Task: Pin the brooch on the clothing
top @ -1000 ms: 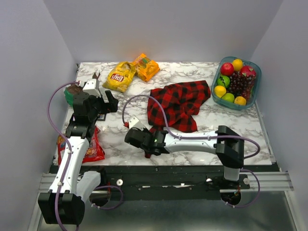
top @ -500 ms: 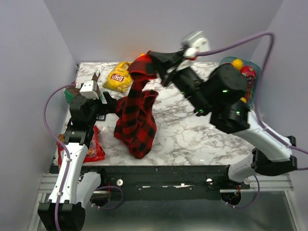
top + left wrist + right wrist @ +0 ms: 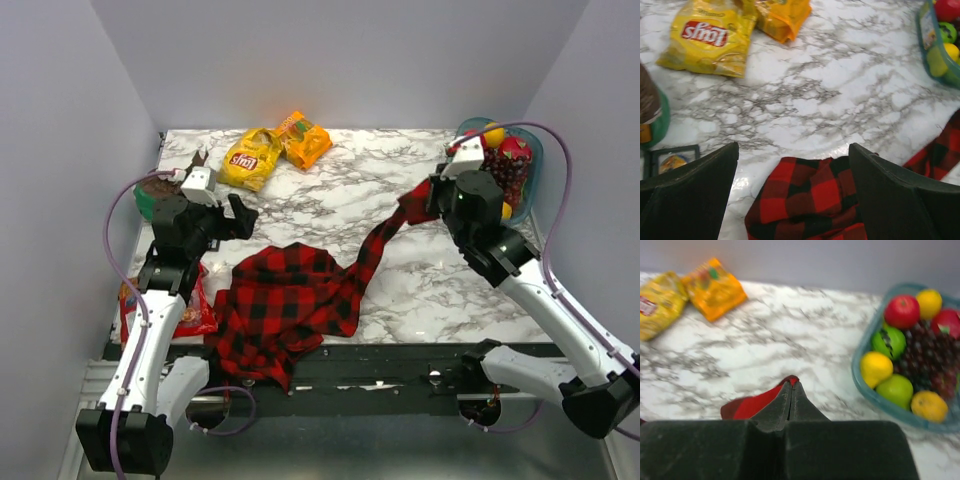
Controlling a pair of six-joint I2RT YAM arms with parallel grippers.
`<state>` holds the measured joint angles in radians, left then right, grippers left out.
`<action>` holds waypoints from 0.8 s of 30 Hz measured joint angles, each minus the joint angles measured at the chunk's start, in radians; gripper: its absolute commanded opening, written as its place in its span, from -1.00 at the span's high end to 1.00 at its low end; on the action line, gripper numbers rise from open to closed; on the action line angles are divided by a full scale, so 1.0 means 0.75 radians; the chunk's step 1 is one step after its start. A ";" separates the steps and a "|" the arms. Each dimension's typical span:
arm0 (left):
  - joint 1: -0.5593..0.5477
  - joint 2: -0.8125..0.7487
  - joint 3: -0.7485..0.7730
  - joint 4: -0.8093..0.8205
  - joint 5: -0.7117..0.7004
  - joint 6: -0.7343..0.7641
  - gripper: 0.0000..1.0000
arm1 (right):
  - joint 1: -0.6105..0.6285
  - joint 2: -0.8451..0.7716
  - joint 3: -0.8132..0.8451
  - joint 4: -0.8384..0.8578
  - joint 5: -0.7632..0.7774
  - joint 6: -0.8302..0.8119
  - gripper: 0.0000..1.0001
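Top external view gives me the right gripper (image 3: pixel 422 204) pinched shut on a red corner of the plaid shirt (image 3: pixel 285 305), near the fruit tub (image 3: pixel 535 160). The cloth stretches to a heap at the table's (image 3: pixel 380 165) near-left edge, draping over it. My left gripper (image 3: pixel 238 215) hovers beside the heap, jaws spread wide.

Prob. robot lab booth: plain grey walls (image 3: pixel 350 60), marble-print table (image 3: pixel 400 200), arms (image 3: pixel 150 330) on alu rail (image 3: pixel 95 378).

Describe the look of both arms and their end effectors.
The left arm and right arm have white links with black joints, and a lilac cable loops along each. The left end effector and right end effector carry black, wedge-shaped fingers.
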<state>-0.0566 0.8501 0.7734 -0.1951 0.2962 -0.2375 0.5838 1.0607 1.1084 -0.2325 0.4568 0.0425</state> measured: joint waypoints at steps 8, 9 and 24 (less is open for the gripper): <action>-0.432 0.146 -0.002 0.007 0.196 0.138 -0.98 | -0.179 -0.185 -0.112 -0.067 -0.038 0.130 0.99; -0.473 0.165 -0.002 0.005 0.213 0.149 -0.98 | -0.179 -0.188 -0.108 -0.069 -0.063 0.142 0.99; -0.900 0.575 0.181 0.025 0.273 0.152 -0.98 | -0.179 -0.120 0.180 -0.099 -0.375 0.184 0.99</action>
<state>-0.7319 1.2816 0.9089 -0.1764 0.5007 -0.1234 0.4496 0.9710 1.2434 -0.3065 0.1757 0.1806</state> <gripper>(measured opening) 0.988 0.012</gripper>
